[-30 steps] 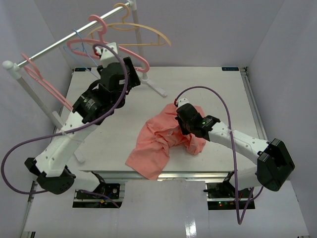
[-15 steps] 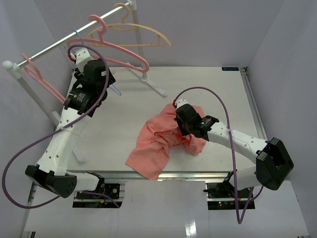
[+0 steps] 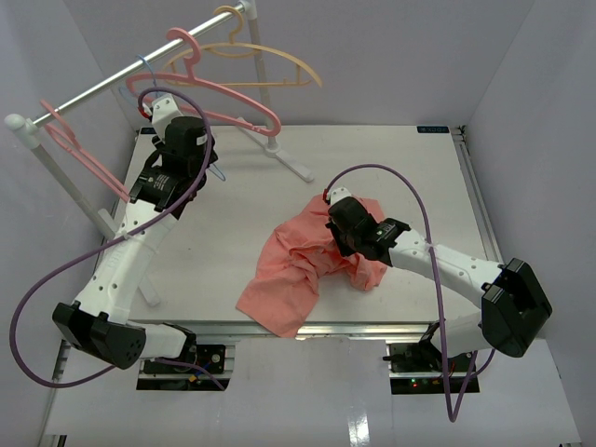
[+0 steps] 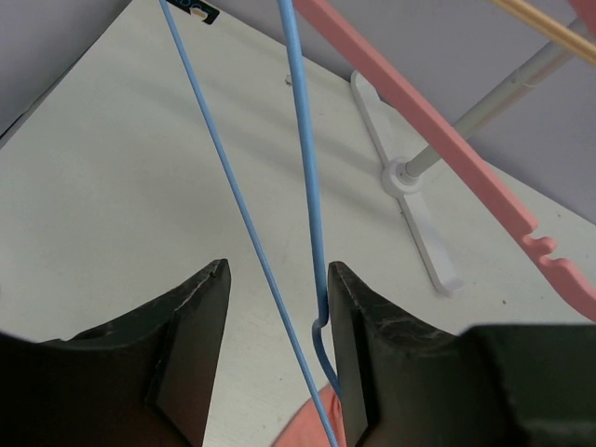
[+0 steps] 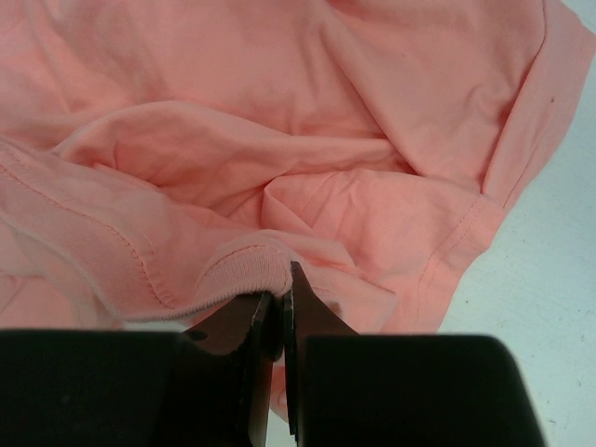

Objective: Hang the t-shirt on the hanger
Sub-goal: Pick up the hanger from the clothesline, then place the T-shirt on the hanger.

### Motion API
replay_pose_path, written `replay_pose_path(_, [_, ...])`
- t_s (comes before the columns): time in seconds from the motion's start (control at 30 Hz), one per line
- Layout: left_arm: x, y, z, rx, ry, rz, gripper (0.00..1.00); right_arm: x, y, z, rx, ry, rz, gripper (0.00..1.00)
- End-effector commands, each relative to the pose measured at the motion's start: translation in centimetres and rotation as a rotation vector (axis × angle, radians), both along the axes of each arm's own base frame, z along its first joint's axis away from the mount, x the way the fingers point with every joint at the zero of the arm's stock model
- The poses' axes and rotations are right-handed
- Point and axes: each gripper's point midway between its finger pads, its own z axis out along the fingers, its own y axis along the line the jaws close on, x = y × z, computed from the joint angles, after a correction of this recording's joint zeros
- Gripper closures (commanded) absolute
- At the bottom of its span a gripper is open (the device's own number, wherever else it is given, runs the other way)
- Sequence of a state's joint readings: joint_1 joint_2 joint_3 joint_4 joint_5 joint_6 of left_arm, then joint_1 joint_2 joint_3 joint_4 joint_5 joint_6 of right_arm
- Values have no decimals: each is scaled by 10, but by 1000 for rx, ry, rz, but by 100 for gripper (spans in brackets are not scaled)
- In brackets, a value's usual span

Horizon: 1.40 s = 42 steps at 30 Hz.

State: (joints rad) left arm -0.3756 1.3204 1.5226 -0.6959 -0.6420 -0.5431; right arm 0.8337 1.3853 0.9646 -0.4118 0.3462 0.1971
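The salmon-pink t-shirt (image 3: 289,270) lies crumpled on the white table (image 3: 410,168), toward its front. My right gripper (image 3: 340,228) rests on the t-shirt's upper part and is shut on its ribbed collar (image 5: 242,270), with the rest of the t-shirt (image 5: 307,112) spread beyond it. The thin light-blue wire hanger (image 4: 303,168) hangs from the rail (image 3: 140,70) at the far left. My left gripper (image 4: 276,279) is raised beside the rail with both hanger wires between its jaws. The jaws stand apart, and one wire touches the right finger (image 4: 358,345).
Thick pink hangers (image 3: 223,98) (image 3: 84,158) and a pale orange hanger (image 3: 261,56) hang on the same rail. One pink hanger arm (image 4: 438,140) runs just right of my left gripper. The rack's white foot (image 3: 289,166) stands on the table's far side.
My left arm swung left and back toward the rail. Its jaws have narrowed around the blue hanger's wires. The right gripper and the t-shirt have stayed put.
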Motion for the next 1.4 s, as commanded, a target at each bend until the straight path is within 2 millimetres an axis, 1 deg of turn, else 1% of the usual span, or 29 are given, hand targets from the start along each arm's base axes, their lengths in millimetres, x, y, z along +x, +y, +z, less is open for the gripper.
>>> replay_pose_path(0.0, [-4, 7, 8, 3, -25, 23, 51, 3, 2, 3, -15, -23, 5, 92])
replay_pose_path(0.1, [-6, 8, 10, 13, -19, 20, 57, 3, 1, 2, -16, -22, 5, 92])
replay_pose_path(0.2, [-9, 10, 15, 24, -15, 19, 67, 3, 1, 2, -19, -23, 6, 92])
replay_pose_path(0.3, [-13, 14, 26, 40, -22, 24, 83, 3, 2, 1, -19, -21, 6, 92])
replay_pose_path(0.33, [-14, 15, 31, 47, -26, 26, 92, 3, 2, 1, -20, -20, 7, 92])
replay_pose_path(0.37, [-15, 16, 34, 52, -30, 22, 97, 3, 2, 1, -22, -21, 7, 92])
replay_pose_path(0.43, [-22, 19, 45, 48, -46, 23, 100, 3, 3, 1, -22, -21, 10, 92])
replay_pose_path(0.6, [-38, 30, 58, 51, -58, 55, 100, 3, 2, 1, -26, -22, 9, 92])
replay_pose_path(0.7, [-49, 37, 60, 57, -45, 74, 100, 2, 3, 0, -27, -20, 11, 92])
replay_pose_path(0.83, [-63, 39, 58, 39, -43, 63, 100, 3, 3, 1, -27, -24, 10, 92])
replay_pose_path(0.87, [-69, 38, 60, 26, -54, 42, 100, 3, 2, 1, -26, -25, 9, 92])
replay_pose_path(0.97, [-76, 37, 50, 32, -28, 15, 100, 2, 2, 2, -24, -25, 10, 92])
replay_pose_path(1.0, [-79, 34, 47, 32, -17, -14, 100, 2, 3, 1, -24, -24, 11, 92])
replay_pose_path(1.2, [-101, 29, 15, 48, 49, -110, 100, 2, 3, 2, -23, -24, 12, 92])
replay_pose_path(1.3, [-114, 32, -7, 49, 101, -116, 100, 3, 2, 1, -27, -25, 9, 92])
replay_pose_path(1.37, [-119, 31, -28, 37, 142, -116, 100, 3, 2, 1, -28, -25, 6, 92])
